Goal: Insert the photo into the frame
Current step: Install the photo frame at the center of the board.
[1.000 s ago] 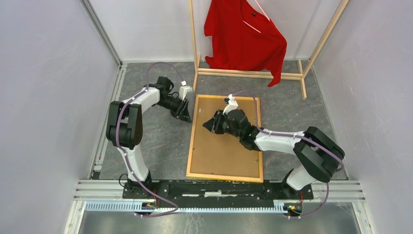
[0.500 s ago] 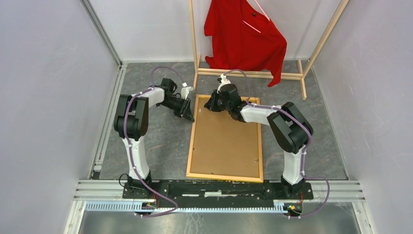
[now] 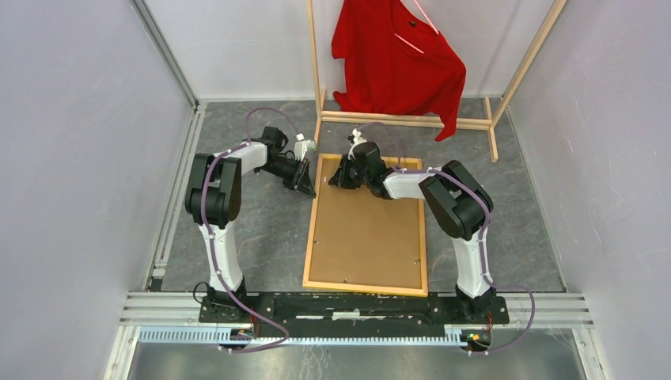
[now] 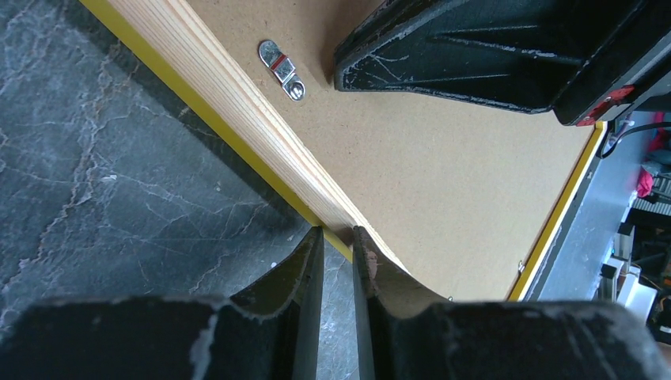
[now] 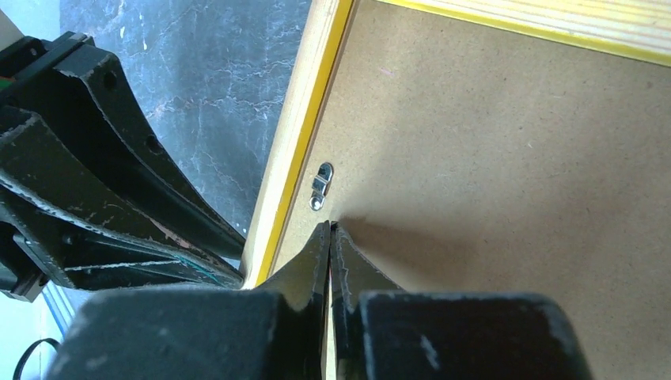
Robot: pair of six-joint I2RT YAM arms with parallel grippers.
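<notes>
Frame [image 3: 312, 229] is lying face-down, front mostly hidden; left claw [image 4: 336, 237] is pinching its wooden rim; right claw [image 5: 330, 229], closed, is touching fibrous board [image 5: 514, 158].

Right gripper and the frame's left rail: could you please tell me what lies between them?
A small metal turn clip lies on the brown backing board, just ahead of the right gripper and beside the frame rail. The right wrist view shows it.
</notes>
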